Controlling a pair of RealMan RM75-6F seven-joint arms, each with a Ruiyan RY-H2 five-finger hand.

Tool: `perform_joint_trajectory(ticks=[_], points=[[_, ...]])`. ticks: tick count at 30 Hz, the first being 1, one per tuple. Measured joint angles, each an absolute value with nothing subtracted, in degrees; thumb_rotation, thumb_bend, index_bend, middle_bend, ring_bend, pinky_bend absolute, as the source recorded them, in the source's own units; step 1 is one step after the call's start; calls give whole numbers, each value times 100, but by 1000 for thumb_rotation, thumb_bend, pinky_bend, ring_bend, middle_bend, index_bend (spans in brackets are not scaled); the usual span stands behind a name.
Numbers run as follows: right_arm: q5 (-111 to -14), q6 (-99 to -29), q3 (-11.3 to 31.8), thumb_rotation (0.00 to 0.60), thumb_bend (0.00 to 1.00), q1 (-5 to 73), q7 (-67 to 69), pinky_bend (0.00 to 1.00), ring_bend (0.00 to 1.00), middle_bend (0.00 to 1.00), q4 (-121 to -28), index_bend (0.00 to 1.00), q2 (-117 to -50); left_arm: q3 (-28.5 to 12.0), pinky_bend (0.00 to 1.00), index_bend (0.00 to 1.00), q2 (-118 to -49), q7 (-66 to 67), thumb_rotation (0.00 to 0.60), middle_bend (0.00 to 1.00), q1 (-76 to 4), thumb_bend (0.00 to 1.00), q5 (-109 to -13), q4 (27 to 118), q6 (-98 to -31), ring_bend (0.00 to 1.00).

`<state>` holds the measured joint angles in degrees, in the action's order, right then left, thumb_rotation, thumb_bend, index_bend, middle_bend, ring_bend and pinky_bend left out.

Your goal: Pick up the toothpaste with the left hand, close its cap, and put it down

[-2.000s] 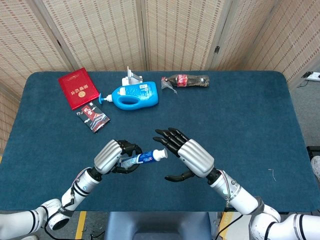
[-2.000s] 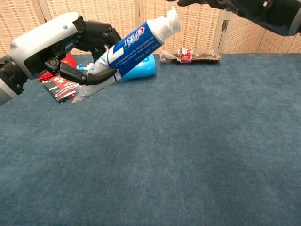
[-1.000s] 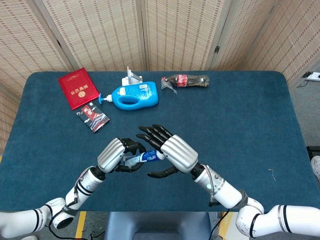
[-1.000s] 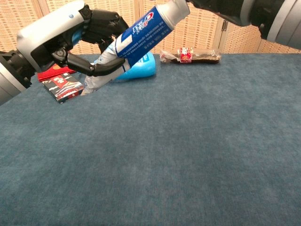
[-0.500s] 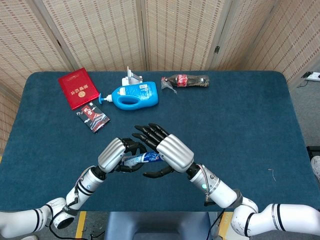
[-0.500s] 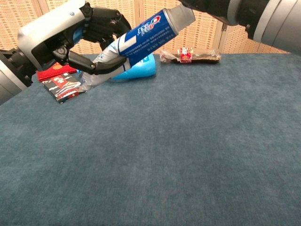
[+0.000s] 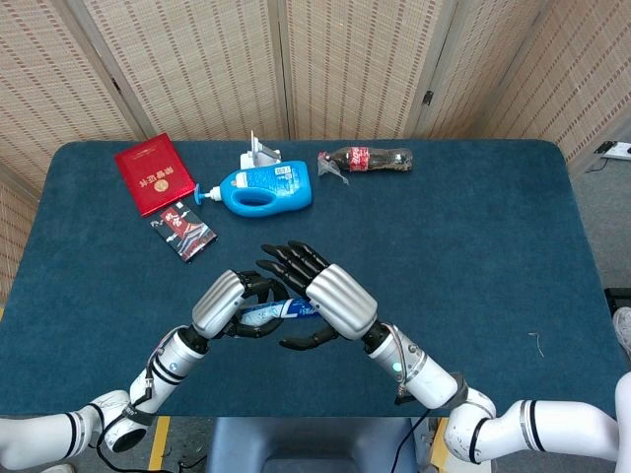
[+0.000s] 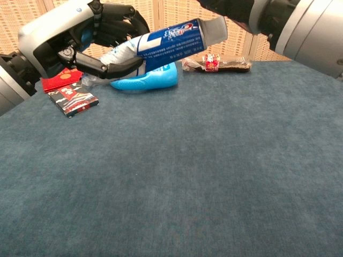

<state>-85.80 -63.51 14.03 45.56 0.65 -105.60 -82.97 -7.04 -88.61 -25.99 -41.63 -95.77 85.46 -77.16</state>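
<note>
My left hand (image 7: 225,303) grips the blue-and-white toothpaste tube (image 7: 273,312) around its body, well above the table. The chest view shows the left hand (image 8: 64,37) at the upper left, with the toothpaste tube (image 8: 169,40) lying nearly level and its grey cap end pointing right. My right hand (image 7: 330,296) lies over that cap end with its fingers spread and its thumb underneath, hiding the cap from the head camera. Only the wrist and palm edge of the right hand (image 8: 268,19) show at the chest view's top edge, touching the cap end.
A blue detergent bottle (image 7: 266,187) lies at the back with a white object (image 7: 260,154) behind it. A cola bottle (image 7: 365,159) lies to its right. A red booklet (image 7: 152,173) and a dark packet (image 7: 184,233) are at the back left.
My right hand has moved left and closed in over the tube's cap end. The tube has tipped a little closer to level in my left hand.
</note>
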Motion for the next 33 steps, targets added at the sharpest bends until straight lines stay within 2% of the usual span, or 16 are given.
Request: perform_joint_trajectory(ticks=[11, 18, 26, 33], points=[[-8685, -6424, 1353, 0, 0, 4558, 260, 0, 0, 0, -10448, 0, -8388, -683, 602, 746, -8846, -2508, 600, 801, -4151, 619, -9592, 8477, -7704, 775], [-8814, -6519, 1269, 0, 0, 4401, 278, 0, 0, 0, -10769, 0, -7903, -513, 589, 737, -8807, -2244, 600, 801, -4132, 621, -9654, 8137, -7565, 767], [-8985, -6805, 1122, 0, 0, 4015, 121, 0, 0, 0, -11087, 0, -7114, -289, 556, 718, -8685, -1371, 600, 801, -4173, 622, -9475, 7942, -6823, 743], [-9051, -7038, 979, 0, 0, 3678, 106, 0, 0, 0, -11184, 0, -6658, -275, 544, 717, -8720, -498, 600, 796, -4245, 622, -8850, 7974, -6046, 715]])
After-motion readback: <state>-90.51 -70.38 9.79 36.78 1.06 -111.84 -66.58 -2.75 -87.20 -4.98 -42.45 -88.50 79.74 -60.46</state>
